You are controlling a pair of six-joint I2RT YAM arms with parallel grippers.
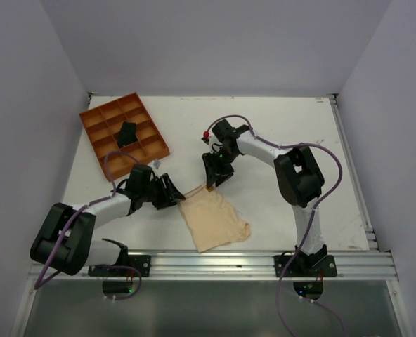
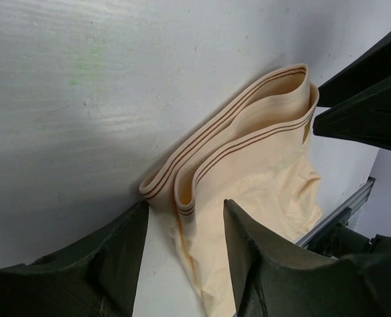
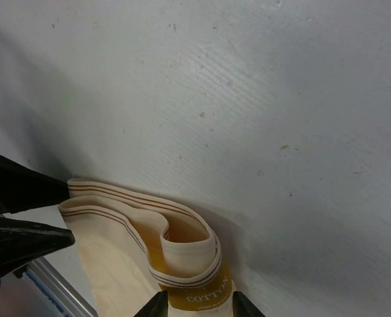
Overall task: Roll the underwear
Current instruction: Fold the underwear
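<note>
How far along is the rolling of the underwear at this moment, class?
Done: the underwear lies spread flat on the table, with its waistband at the far edge. In hand: the left gripper and the right gripper each straddle one end of that waistband, which stands buckled but is not rolled. Left: the whole roll, as no turn of fabric shows yet.

I see the underwear [image 1: 215, 221] low in the middle of the top view: pale peach, thin, lying flat and lightly wrinkled. Its waistband [image 2: 235, 125], edged with thin brown stripes, stands buckled into loose folds at its upper-left end. A yellow label [image 3: 195, 297] inside reads COTTON.
</note>
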